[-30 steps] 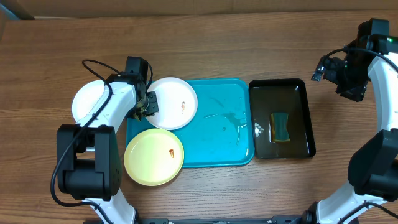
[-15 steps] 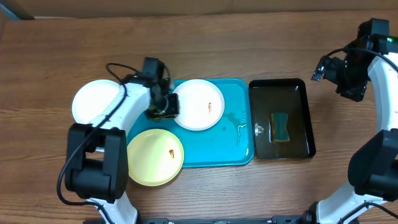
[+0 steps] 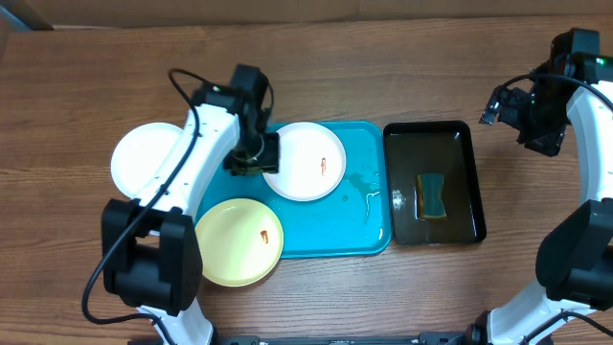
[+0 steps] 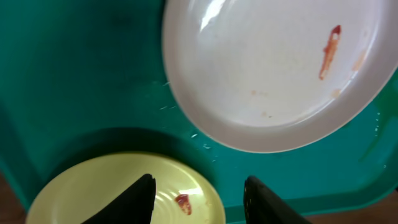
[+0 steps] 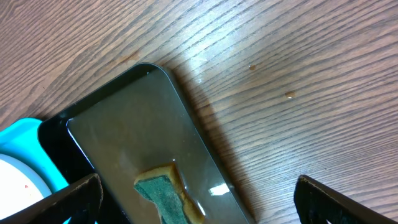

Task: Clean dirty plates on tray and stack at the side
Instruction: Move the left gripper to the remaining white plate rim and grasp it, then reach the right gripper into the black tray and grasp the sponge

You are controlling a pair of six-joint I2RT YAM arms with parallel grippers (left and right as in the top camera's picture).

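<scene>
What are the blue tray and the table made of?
The tray looks like glossy plastic: it shines, with smooth rounded corners. The table looks like wood or a wood-look top, since it shows brown grain lines.

In the left wrist view, the white plate ran off the top and right edges and the yellow plate off the bottom. The sponge was cropped below.

Tray sits mid-surface. Plate 1 lies on tray, far-middle part. Plate 2 overlaps tray's near-left corner, partly over surface. Plate 3 is on surface, left of tray. Smaller tray sits just right of tray, w/ sponge in its near half.
</scene>
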